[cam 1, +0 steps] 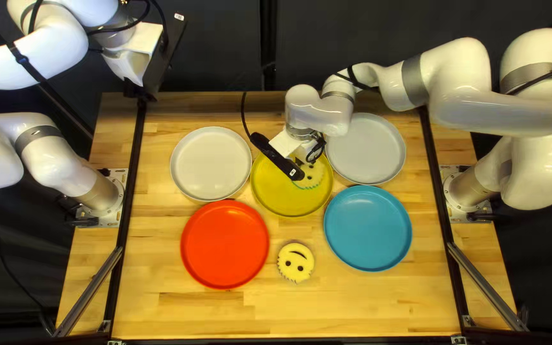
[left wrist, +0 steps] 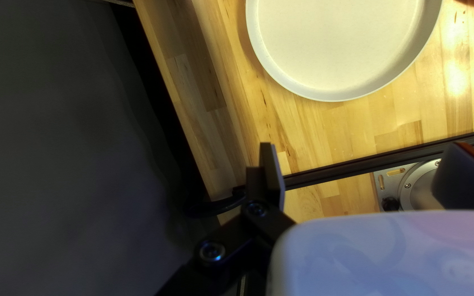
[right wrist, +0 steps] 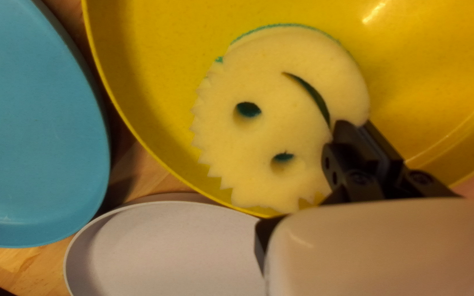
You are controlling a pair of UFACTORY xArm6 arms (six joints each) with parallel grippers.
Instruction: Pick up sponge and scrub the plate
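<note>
Wooden table, dark curtain behind, five coloured plates laid out. The right gripper is clenched on the smiley sponge, pressing it flat inside the yellow plate. I'd say the pick-up is done and the scrubbing is what remains. The left gripper hangs released and empty over the table's far left corner.

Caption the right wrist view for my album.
Right hand holds a smiley sponge in the yellow plate.
</note>
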